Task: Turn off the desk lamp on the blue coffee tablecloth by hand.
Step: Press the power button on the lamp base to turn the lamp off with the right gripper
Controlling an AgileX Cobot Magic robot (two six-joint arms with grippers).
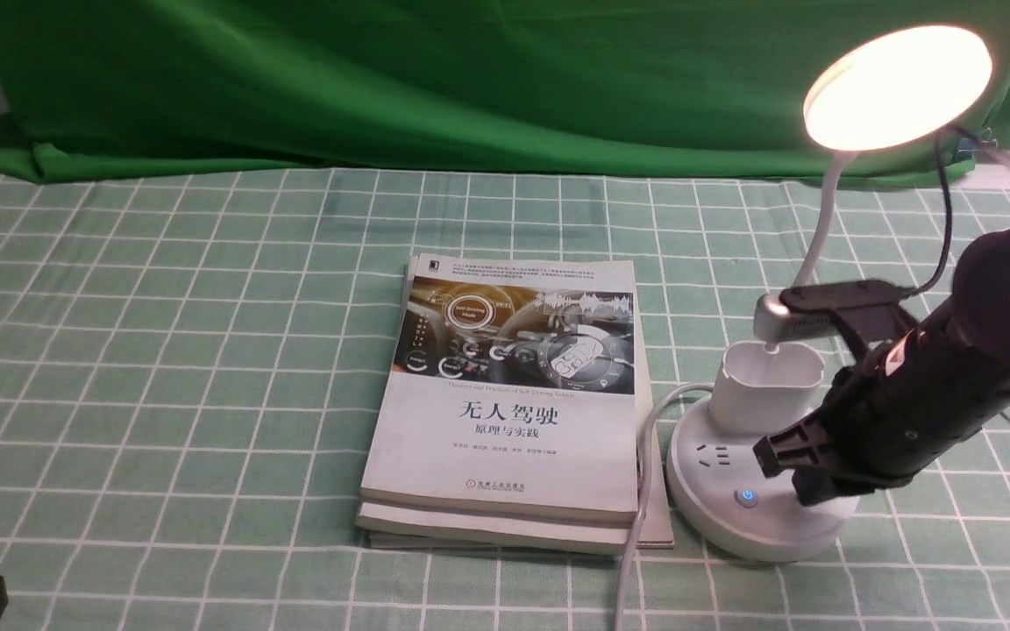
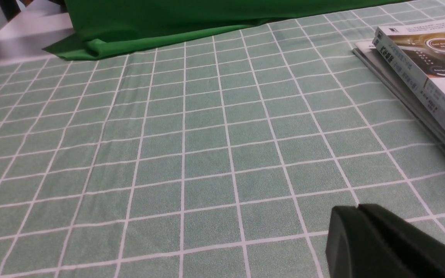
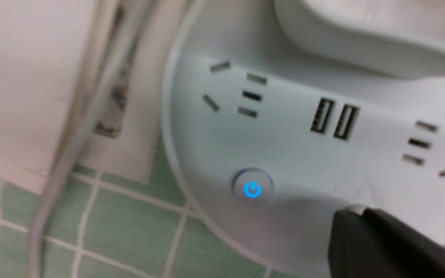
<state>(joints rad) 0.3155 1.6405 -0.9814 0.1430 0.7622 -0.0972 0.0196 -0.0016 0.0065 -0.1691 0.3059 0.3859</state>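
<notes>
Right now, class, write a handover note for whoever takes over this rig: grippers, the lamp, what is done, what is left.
Left gripper shut, low over the blue coffee tablecloth, far from the desk lamp.
Right gripper shut, tip at the lamp's base, beside the blue-lit button.
Done: the reach.
Left: lamp head glows, so switch it off; whether the tip touches is unclear.

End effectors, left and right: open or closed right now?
Left end effector: closed, empty.
Right end effector: closed, holding nothing, tip at the desk lamp base.

Book stack [image 1: 509, 394] and cable [image 1: 641, 508] hem the desk lamp's [image 1: 715, 517] left side.
</notes>
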